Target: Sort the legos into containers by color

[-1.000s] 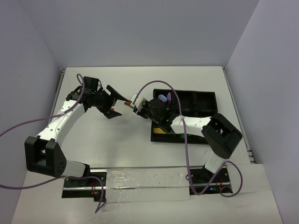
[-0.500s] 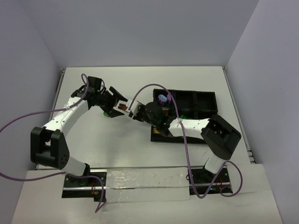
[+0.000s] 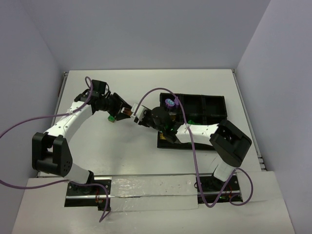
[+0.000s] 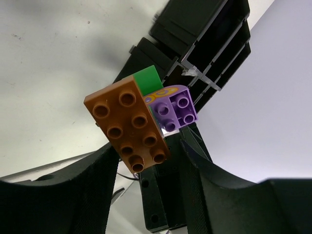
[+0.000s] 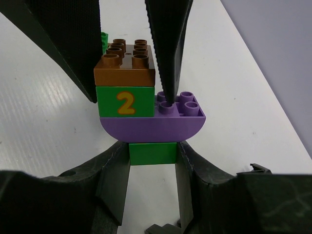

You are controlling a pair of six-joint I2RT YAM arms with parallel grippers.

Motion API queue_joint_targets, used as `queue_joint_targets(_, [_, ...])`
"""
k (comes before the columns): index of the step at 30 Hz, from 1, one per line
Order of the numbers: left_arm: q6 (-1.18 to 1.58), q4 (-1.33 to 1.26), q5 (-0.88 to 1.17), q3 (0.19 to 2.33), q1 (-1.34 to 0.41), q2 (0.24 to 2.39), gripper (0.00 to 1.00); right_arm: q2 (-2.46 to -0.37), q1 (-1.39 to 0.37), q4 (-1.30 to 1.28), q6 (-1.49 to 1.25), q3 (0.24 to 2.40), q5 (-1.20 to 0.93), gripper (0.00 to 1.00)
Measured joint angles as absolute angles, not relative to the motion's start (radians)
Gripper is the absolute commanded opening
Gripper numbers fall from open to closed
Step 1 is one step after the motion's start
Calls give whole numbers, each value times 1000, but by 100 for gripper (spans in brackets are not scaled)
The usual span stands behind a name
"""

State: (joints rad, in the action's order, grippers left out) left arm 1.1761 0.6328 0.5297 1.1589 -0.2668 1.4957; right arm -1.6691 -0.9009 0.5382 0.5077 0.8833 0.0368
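- both arms meet mid-table, and the lego cluster (image 3: 129,113) hangs in the air between the two claws, over the white table (image 3: 195,78), left of the black tray (image 3: 219,100) and not in any compartment
- top to bottom in the right wrist view, the stack goes orange-brown brick (image 5: 126,63), green brick with a yellow 2 (image 5: 126,101), purple curved brick (image 5: 152,126), then a bottom green brick (image 5: 152,153)
- right gripper (image 5: 152,151) is clamped on that bottom green brick, one finger pressed against each side, so it's carrying the whole cluster
- left gripper (image 4: 148,148) comes in from the opposite end, with its fingers (image 5: 73,39) on either side of the orange-brown brick
- one pad looks like it's touching the brick and the other is just beside it, right by the purple studs
- honestly can't tell if the left claw is properly pinching or just closed in around it
- from the left wrist view the studded brown face points at the camera, with the purple piece tucked behind it
- there's also a loose green brick (image 3: 111,117) lying on the table just below the left claw, apart from the tray
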Motion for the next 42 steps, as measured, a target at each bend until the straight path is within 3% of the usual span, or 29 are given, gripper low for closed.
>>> queue_joint_targets(7, [1167, 628, 528, 1154, -267, 1505, 61, -1668, -901, 541, 512, 876, 40, 0])
queue_joint_targets(11, [1167, 612, 529, 1147, -267, 1508, 55, -1668, -901, 541, 515, 875, 39, 0])
queue_joint_targets(18, [1179, 586, 531, 1119, -267, 1508, 16, -1666, -901, 541, 526, 867, 46, 0])
queue_joint_targets(20, [1179, 586, 532, 1119, -267, 1508, 1, -1663, -901, 546, 526, 863, 46, 0])
queue_joint_targets(42, [1008, 673, 484, 1119, -132, 1506, 0, -1606, -907, 599, 551, 772, 65, 0])
